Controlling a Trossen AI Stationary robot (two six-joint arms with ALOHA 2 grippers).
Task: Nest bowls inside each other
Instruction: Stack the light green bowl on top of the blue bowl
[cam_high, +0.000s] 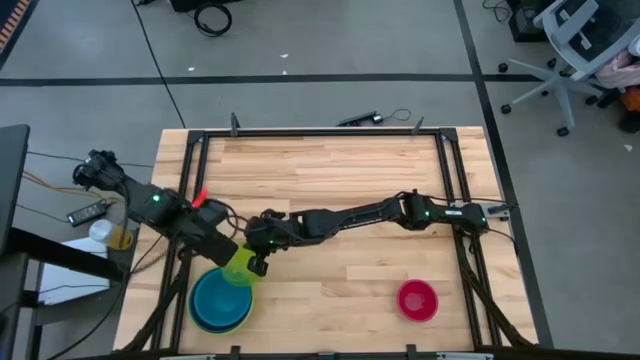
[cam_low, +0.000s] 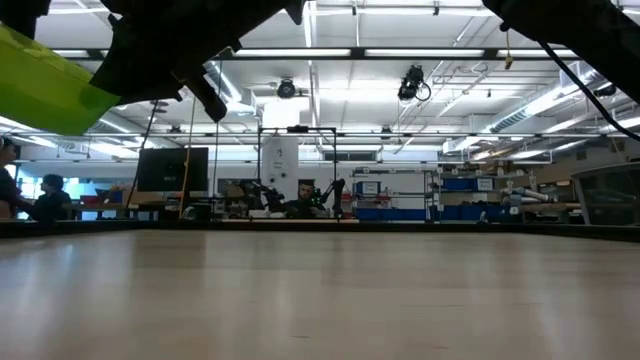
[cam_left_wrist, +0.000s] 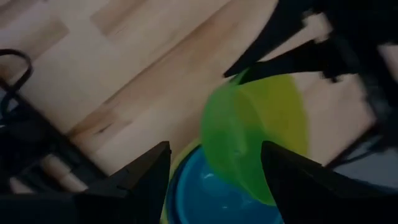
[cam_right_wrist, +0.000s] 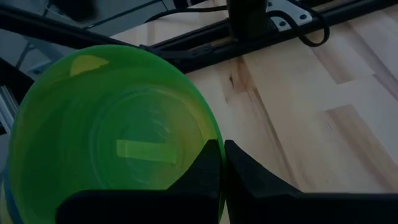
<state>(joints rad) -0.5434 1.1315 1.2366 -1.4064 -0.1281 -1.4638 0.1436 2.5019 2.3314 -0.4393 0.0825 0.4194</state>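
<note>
Green bowl (cam_high: 240, 267): your right pincer (cam_high: 256, 262) is clamped on its rim, tilted above the blue bowl (cam_high: 221, 301) for nesting; left pincer (cam_left_wrist: 214, 168) apart.

surface (cam_high: 330, 180): light wood, black frame | lower left: blue bowl stack (cam_high: 221, 301) | lower right: red-magenta bowl (cam_high: 417, 299)

A small bowl (cam_high: 240, 266) hangs over the stacked bowls (cam_high: 220, 303) at left, apparently untouching; another bowl (cam_high: 417, 299) sits well right.
</note>
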